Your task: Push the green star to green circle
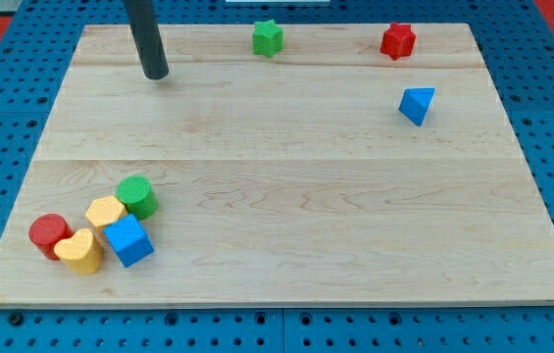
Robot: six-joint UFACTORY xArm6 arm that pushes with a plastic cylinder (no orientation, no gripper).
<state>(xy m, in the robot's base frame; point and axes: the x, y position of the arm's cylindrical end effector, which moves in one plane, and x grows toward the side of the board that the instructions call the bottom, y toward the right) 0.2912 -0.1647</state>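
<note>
The green star [268,37] lies near the view's top edge of the wooden board [286,167], a little left of centre. The green circle [137,196] is a green cylinder at the lower left, touching a yellow block. My tip [156,74] rests on the board at the upper left, well to the left of the green star and far above the green circle. It touches no block.
A red star [397,40] lies at the top right. A blue triangle [417,104] lies below it. At the lower left, a red cylinder [49,233], a yellow heart [81,251], a yellow hexagon [106,213] and a blue cube [128,240] cluster beside the green circle.
</note>
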